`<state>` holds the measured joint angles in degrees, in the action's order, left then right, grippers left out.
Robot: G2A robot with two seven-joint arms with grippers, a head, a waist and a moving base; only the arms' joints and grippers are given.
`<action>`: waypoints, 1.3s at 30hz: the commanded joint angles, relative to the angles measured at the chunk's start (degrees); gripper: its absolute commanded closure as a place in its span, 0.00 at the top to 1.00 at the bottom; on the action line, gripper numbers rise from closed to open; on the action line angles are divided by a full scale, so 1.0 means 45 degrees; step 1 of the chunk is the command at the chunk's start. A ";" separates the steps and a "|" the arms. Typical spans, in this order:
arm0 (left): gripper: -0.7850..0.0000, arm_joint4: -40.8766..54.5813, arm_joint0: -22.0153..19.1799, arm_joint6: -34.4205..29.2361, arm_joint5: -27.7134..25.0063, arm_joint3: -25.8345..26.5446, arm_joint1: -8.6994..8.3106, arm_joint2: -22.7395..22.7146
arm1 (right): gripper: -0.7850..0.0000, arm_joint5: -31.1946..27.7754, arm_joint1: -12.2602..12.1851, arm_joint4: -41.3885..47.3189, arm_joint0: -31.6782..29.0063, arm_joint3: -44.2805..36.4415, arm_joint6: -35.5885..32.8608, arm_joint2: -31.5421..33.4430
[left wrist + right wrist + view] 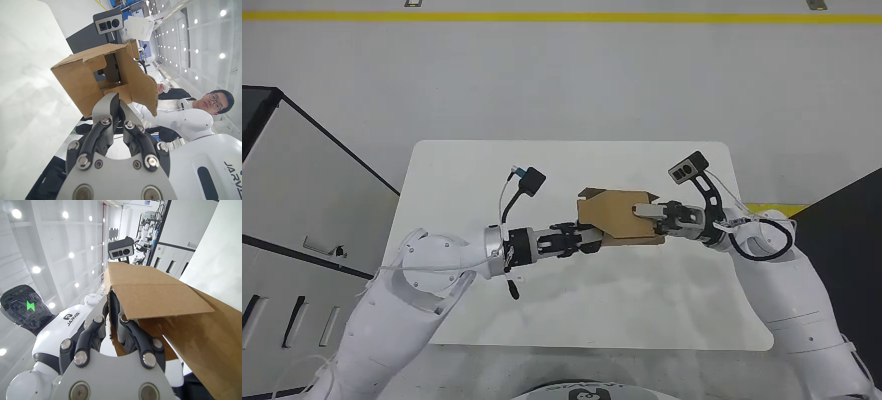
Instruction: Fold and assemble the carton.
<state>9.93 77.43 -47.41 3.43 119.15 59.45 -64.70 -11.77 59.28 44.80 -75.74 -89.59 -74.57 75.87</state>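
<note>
**Carton squared into a sleeve; both ends not yet closed**

Nearest at one end of the carton [75, 83], the left pincer [118, 98] is pinched narrow on a small flap [122, 91]. At the carton's opposite end, the right pincer [111, 308] is likewise closed tight on a cardboard edge, just beside a loose flap [160, 300].

The carton hangs between the two and appears to be lifted off the tabletop [572, 300]. I cannot rule out that it touches.

**Done:** the walls stand up as a hollow sleeve, no longer flat.

**Left:** at the left pincer's end a wide flap [143, 83] splays outward, and the interior shows through the opening. At the far end the loose flap is only half turned in. Neither end is tucked shut. I judge the job less than half finished.
</note>
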 commanded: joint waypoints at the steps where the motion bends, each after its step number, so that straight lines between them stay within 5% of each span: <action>1: 0.00 0.0001 -0.0057 0.0035 0.0013 -0.0041 0.0011 0.0049 | 0.00 0.0014 0.0005 0.0019 0.0027 0.0034 -0.0013 -0.0013; 23: 0.00 0.0160 -0.0555 0.0118 0.0028 -0.0545 0.0088 0.0280 | 0.00 0.0141 0.0065 0.0404 0.0401 0.0618 -0.0398 -0.0126; 39: 0.00 0.0310 -0.0469 0.0612 -0.0012 -0.0598 0.0013 -0.0703 | 0.00 0.0284 0.0057 0.0862 0.0707 0.1171 -0.0900 0.0127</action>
<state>11.31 75.33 -44.63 3.36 116.48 59.50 -67.89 -10.51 59.54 48.70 -72.55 -84.31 -78.63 76.45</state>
